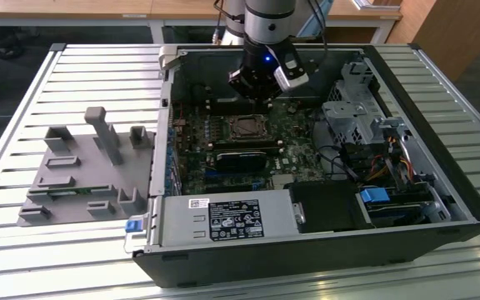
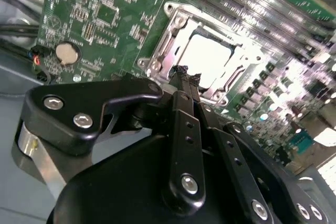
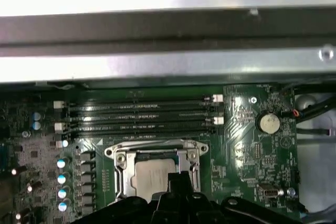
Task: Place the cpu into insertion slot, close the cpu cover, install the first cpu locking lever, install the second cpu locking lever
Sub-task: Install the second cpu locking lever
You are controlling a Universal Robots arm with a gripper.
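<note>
In an open computer case lies the green motherboard (image 1: 223, 144), with the insertion slot (image 1: 247, 128) near its middle. The pale silvery cpu (image 2: 207, 59) (image 3: 152, 174) sits in the slot. The silvery cpu cover (image 2: 170, 30) (image 3: 119, 157) lies flat around it, and the chip shows through the cut-out. My gripper (image 2: 184, 73) (image 3: 178, 179) hangs just above the slot's edge, its black fingers pressed together with nothing between them. In the exterior view the gripper (image 1: 257, 103) is right behind the slot. The locking levers lie down along the slot's sides.
Several memory slots (image 3: 142, 116) run beside the socket, with a coin battery (image 3: 269, 123) nearby. A black card (image 1: 242, 159), the power supply (image 1: 227, 219) and a drive cage (image 1: 352, 119) crowd the case. A grey fixture block (image 1: 85, 169) stands on the slatted table at the exterior view's left.
</note>
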